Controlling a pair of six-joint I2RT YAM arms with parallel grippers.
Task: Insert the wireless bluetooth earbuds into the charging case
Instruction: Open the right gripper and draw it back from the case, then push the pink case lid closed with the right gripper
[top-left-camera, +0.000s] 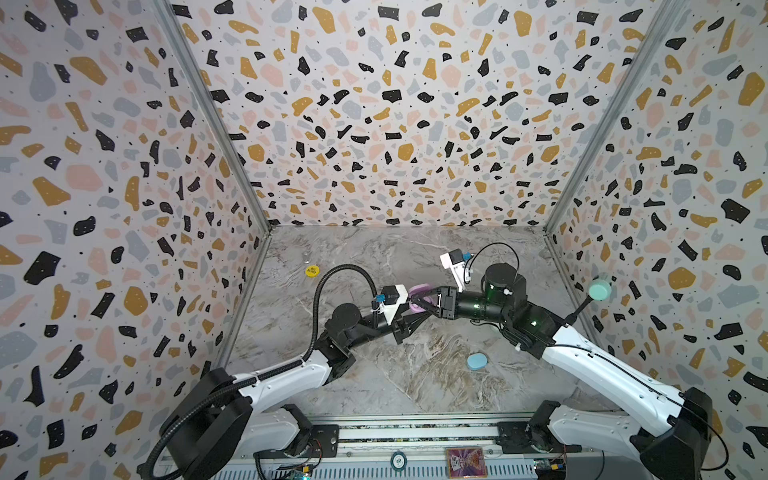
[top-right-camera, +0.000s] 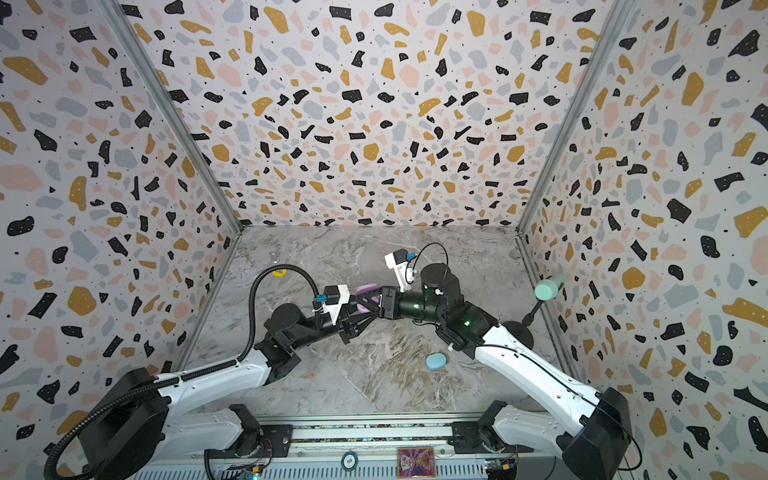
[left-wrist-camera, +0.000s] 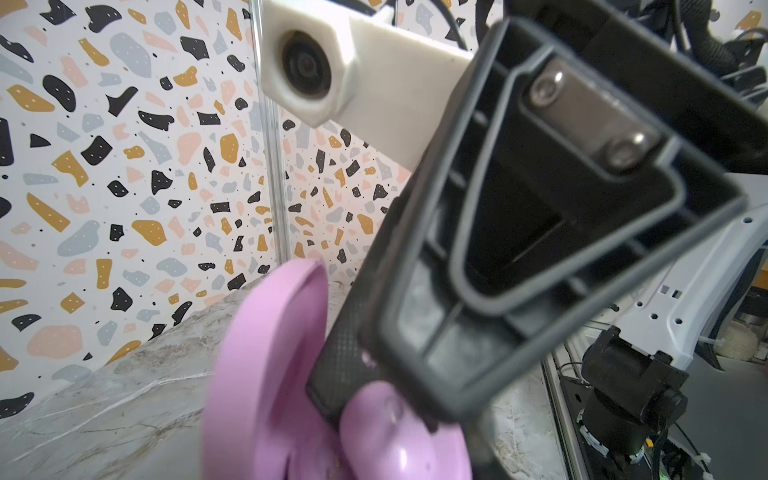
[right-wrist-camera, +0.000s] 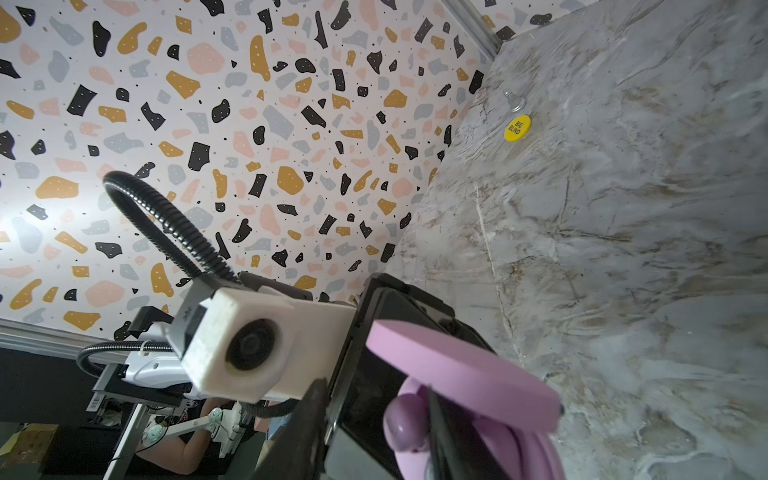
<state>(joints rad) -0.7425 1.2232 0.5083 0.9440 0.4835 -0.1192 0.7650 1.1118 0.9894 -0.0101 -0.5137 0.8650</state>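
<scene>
The pink earbud sits inside the open pink case, which is held clear of the table near its middle. The bud's glossy rounded back faces the right wrist camera; its long axis cannot be determined. The left gripper is clamped on the case. The right gripper has its jaws apart, one on either side of the bud. The bud is visible only in the wrist views; both top views show just the case lid.
</scene>
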